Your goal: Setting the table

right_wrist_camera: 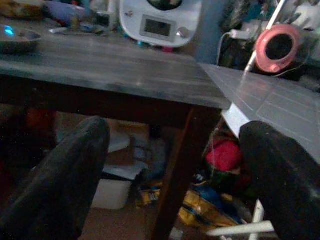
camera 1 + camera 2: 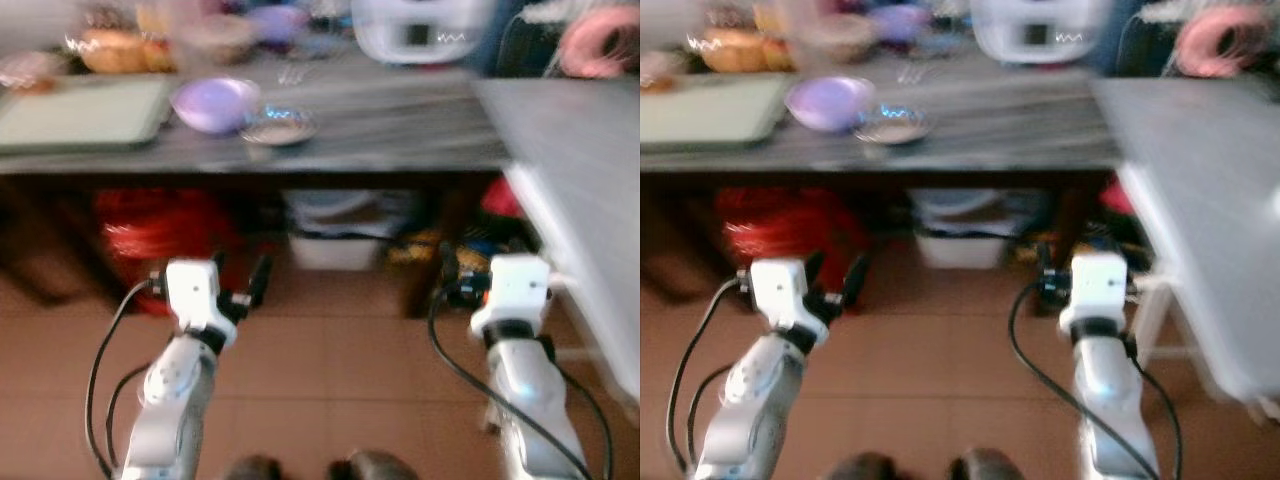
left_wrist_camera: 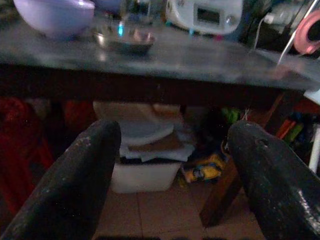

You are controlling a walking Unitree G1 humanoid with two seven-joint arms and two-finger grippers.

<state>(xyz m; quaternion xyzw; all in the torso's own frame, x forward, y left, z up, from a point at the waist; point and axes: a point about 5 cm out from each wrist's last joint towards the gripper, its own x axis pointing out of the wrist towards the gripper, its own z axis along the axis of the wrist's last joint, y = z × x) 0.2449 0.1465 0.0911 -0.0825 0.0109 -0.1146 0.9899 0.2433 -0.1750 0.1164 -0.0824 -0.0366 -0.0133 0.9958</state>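
A dark table (image 2: 400, 125) stands in front of me. On it are a purple bowl (image 2: 215, 103), a small metal dish (image 2: 278, 127) beside the bowl, and a pale green tray (image 2: 85, 115) to the left. My left gripper (image 3: 172, 135) is held low before the table's edge, open with nothing between its fingers. My right gripper (image 1: 175, 130) is also low and open, empty, near the table's right leg (image 1: 175, 175). The head views are blurred.
A white appliance (image 2: 415, 30) and plates of food (image 2: 115, 48) stand at the table's back. A second grey surface (image 2: 590, 170) runs along the right. Under the table sit a red plastic stool (image 2: 160, 230) and a white bin (image 2: 340, 240). The floor is brown tile.
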